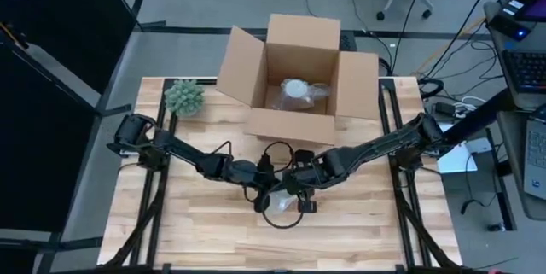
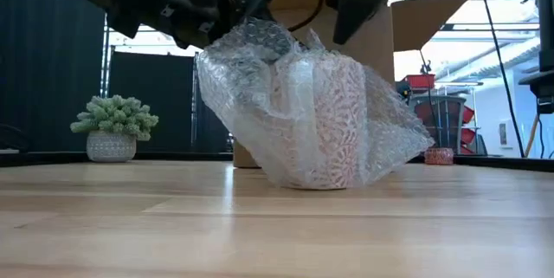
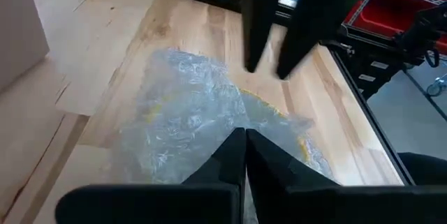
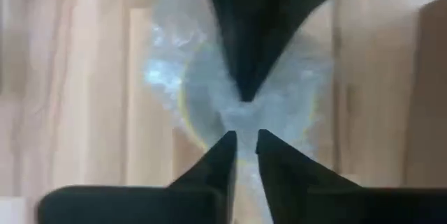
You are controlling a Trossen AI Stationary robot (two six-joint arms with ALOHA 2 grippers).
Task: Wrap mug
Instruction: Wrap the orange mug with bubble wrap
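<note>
Mug (image 2: 325, 122) stands upright on the wooden table (image 1: 205, 231), mid-table, in front of the cardboard box (image 1: 294, 73). It is white with a lacy pattern and sits loosely inside a sheet of bubble wrap (image 2: 260, 96) that drapes over it and spreads onto the table on both sides.

Left gripper (image 3: 244, 144) – fingers pressed together on the top edge of the bubble wrap, holding it above the mug. The low view shows the sheet pulled up toward the dark arms.

Right gripper (image 4: 242, 144) is just opposite, fingertips a clear gap away from the left's. Its fingers have a narrow gap with wrap between them – cannot tell whether it is actually gripping.

The box is open, flaps out, with another wrapped bundle (image 1: 299, 93) inside. A small potted plant (image 1: 184, 97) sits at the table's far left corner, well apart from the mug.
</note>
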